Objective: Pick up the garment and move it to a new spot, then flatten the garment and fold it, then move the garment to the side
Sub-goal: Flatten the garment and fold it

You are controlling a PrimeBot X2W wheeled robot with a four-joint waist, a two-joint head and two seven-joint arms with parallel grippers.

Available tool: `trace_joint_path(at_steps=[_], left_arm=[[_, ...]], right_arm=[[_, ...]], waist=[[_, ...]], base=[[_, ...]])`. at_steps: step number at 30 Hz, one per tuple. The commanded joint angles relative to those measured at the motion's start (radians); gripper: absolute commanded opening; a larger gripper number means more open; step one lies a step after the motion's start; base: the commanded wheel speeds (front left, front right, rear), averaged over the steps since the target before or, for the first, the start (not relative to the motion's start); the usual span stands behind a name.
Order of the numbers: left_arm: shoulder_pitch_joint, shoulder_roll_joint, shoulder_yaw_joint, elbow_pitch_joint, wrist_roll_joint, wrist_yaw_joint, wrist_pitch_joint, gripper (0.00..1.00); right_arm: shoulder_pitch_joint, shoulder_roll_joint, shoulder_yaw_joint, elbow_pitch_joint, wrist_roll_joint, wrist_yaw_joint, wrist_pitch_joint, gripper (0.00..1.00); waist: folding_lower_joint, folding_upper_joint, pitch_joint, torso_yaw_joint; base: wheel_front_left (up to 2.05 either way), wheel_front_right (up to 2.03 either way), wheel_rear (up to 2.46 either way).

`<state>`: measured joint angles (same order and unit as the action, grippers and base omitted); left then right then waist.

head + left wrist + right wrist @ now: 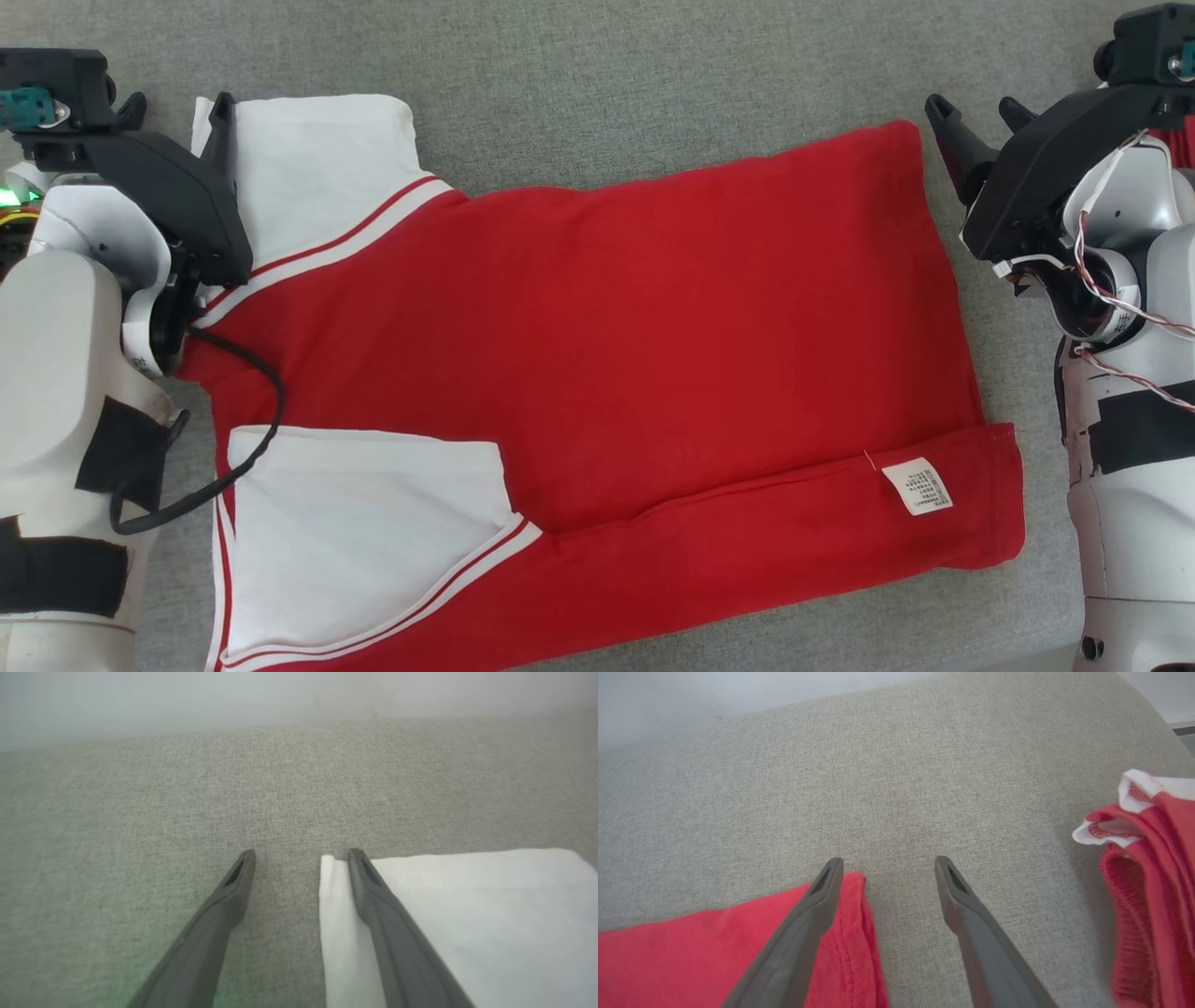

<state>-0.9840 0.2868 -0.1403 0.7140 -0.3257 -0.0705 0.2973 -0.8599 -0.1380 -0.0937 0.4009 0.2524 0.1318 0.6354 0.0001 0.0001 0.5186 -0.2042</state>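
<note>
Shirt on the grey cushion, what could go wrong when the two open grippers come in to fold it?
1. The left gripper straddles just the edge of the white sleeve, so it may pinch too little cloth and slip.
2. The black cable hangs over the near sleeve of the shirt and could drag it.
3. A second red garment lies off to the side of the right gripper and might get caught.

Red garment [653, 317], white sleeves, flat on grey cushion [653, 75], partly folded.
</note>
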Motion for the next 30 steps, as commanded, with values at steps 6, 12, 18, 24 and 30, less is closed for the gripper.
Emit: trace_joint_path(at_steps=[6, 12, 18, 24, 30], left_arm=[[0.035, -0.005, -0.007, -0.001, -0.03, -0.016, 0.05, 1.0], [0.044, -0.008, -0.02, -0.065, -0.053, -0.024, 0.095, 1.0], [0.085, 0.001, -0.034, -0.086, -0.053, -0.006, 0.157, 1.0], [0.119, -0.02, -0.048, -0.084, -0.065, 0.006, 0.178, 1.0], [0.121, -0.026, -0.059, -0.072, -0.055, 0.019, 0.161, 1.0]], right_arm=[[0.006, -0.005, 0.003, 0.006, -0.004, -0.002, 0.043, 1.0], [0.019, -0.008, -0.013, -0.016, -0.012, -0.002, 0.091, 1.0], [0.029, 0.012, -0.005, 0.0, -0.022, -0.002, 0.104, 1.0], [0.014, 0.007, 0.031, 0.062, -0.046, -0.002, 0.091, 1.0], [-0.003, -0.011, 0.058, 0.112, -0.056, -0.002, 0.048, 1.0]], waist=[[-0.0001, -0.0001, -0.011, 0.007], [-0.0001, -0.0001, -0.009, 0.011], [-0.0001, -0.0001, -0.009, 0.011], [-0.0001, -0.0001, -0.009, 0.021], [-0.0001, -0.0001, -0.013, 0.029]], base=[[0.0, 0.0, 0.0], [0.0, 0.0, 0.0], [0.0, 0.0, 0.0], [0.0, 0.0, 0.0], [0.0, 0.0, 0.0]])
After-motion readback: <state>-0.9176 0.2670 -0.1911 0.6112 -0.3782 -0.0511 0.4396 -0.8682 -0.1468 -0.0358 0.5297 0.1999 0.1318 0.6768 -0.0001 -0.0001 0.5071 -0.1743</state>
